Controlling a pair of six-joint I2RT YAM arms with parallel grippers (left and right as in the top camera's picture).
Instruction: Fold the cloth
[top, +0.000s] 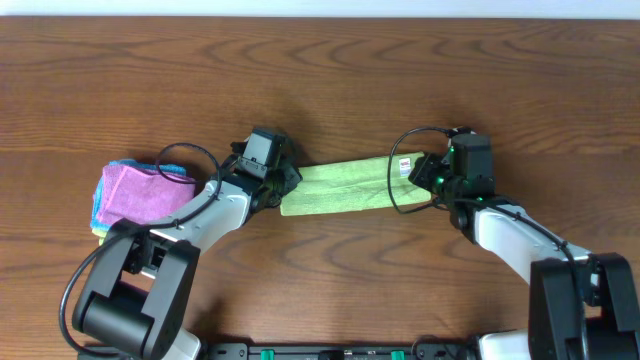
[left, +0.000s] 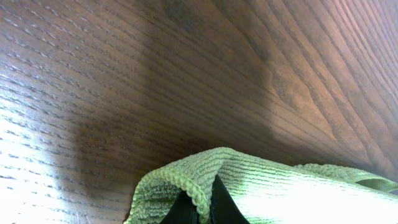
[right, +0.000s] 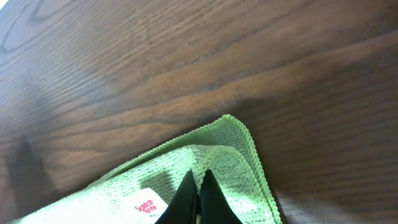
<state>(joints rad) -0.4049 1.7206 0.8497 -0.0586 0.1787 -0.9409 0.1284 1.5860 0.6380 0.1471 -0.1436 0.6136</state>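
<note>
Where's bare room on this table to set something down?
Bare table all along the far edge beyond the green cloth. Crowded: mid-table, where left tool and right tool pinch its ends, and by the pink cloth stack.

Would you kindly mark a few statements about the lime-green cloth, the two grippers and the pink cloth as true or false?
1. The lime-green microfiber cloth spans as a narrow strip between both grippers. True.
2. The left gripper is open above it. False: it is shut on the cloth's end.
3. The small white tag sits at the end held by the right gripper. True.
4. The pink folded cloth lies beside the right arm. False: it lies on the left gripper's side.
</note>
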